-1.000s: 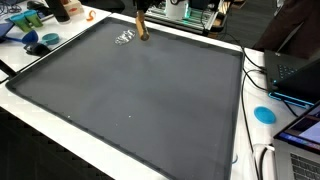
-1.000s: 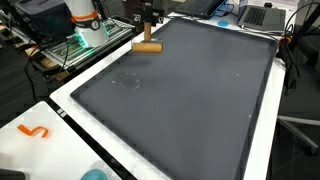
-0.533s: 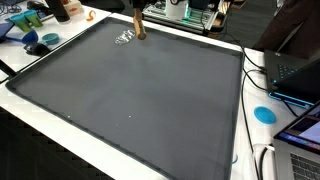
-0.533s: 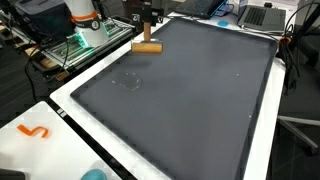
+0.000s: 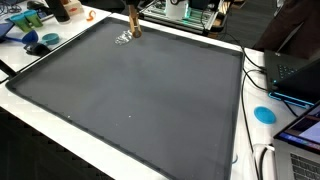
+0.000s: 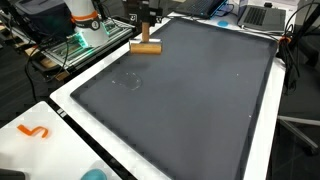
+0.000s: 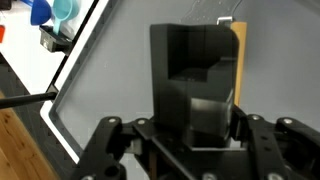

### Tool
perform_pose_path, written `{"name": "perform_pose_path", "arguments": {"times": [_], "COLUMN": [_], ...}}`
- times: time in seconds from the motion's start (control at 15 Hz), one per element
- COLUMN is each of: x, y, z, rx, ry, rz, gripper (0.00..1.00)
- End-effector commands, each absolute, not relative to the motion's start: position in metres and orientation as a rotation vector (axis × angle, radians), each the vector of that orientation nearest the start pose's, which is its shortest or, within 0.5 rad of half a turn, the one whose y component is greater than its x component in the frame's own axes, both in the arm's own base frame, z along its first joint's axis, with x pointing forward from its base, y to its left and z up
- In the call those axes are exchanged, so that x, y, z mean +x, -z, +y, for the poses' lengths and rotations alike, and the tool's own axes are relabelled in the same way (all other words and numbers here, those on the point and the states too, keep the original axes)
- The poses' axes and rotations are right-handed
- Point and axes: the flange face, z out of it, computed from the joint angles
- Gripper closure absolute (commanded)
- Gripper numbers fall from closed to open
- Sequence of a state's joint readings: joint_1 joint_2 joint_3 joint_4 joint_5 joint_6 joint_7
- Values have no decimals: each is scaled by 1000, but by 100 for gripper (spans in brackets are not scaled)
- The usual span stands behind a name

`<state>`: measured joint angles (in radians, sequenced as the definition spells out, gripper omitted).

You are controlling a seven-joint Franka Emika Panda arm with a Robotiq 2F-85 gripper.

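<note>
Wooden, light brown T-shaped tool held by its upright handle in the black claw (image 6: 146,40), fingers closed on it, down at the dark grey mat (image 6: 190,90) by its edge. Near a whitish smear (image 5: 124,38). Around the mat, white tabletop (image 6: 70,140).

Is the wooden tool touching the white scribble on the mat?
Apart. In an exterior view, a strip of bare dark mat shows plainly between the wooden tool and the faint white scribble.
</note>
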<state>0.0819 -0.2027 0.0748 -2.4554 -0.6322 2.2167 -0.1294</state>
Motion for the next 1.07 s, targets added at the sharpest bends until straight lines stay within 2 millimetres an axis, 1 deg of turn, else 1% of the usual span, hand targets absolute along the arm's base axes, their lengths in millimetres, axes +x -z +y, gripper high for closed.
{"name": "perform_pose_path", "arguments": {"times": [0.0, 0.53, 1.0], "x": [456, 464, 459], "y": [-388, -406, -420], "z": [37, 1, -33], "rx": [2517, 2613, 2668], "ry": [45, 37, 22], "rz": [882, 841, 793], "gripper": [75, 75, 75]}}
